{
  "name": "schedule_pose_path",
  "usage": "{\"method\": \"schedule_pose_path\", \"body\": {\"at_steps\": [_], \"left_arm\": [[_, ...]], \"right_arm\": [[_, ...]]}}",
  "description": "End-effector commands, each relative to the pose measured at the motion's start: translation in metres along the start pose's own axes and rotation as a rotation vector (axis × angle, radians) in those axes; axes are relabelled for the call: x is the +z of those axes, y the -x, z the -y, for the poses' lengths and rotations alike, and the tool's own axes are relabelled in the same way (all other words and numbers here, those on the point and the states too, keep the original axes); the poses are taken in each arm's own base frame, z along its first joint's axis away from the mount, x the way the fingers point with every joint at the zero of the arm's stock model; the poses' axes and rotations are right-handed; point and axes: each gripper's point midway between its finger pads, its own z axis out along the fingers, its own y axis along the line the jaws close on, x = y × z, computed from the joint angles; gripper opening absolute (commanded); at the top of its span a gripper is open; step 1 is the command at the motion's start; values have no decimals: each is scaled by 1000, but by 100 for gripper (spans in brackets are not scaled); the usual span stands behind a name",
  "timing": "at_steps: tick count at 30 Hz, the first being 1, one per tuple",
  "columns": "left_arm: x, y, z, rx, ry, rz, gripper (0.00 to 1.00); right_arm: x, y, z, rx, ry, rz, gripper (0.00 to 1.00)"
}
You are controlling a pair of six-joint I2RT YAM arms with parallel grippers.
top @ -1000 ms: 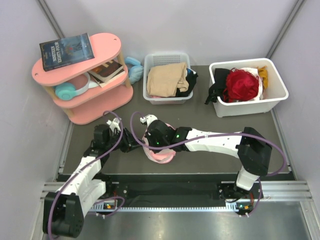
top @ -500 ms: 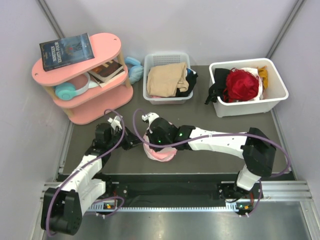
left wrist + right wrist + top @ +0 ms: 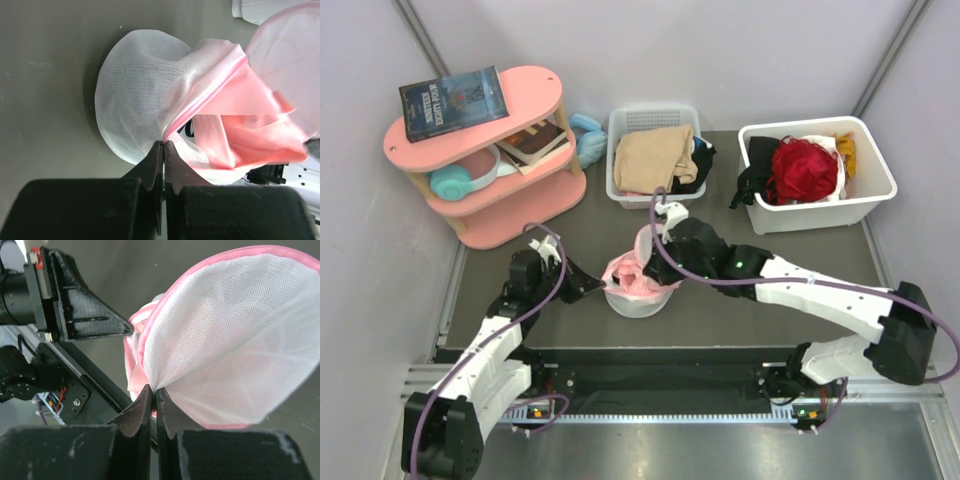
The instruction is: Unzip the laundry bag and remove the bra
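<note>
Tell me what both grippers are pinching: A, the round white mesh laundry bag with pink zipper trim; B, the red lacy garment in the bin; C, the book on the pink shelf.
A: left gripper and right gripper are each shut on the white mesh laundry bag.

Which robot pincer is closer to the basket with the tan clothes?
Right. The right pincer is just in front of the basket, pinching the laundry bag's raised flap. The left pincer is farther away and left, pinching the bag's other edge.
</note>
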Motion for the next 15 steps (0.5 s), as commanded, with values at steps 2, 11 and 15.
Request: {"method": "schedule_pose_path", "body": {"at_steps": [2,11,15], "left_arm": [[-7,8,-3,46,50,51,0],[-11,5,-3,45,42,59,0],[-11,6,1,40,32,62,0]], "right_arm": [[-37,33,25,118,-5,141,4],[-56,23,72,143,-87,142,8],[-50,21,63,161,-28,137,9]]}}
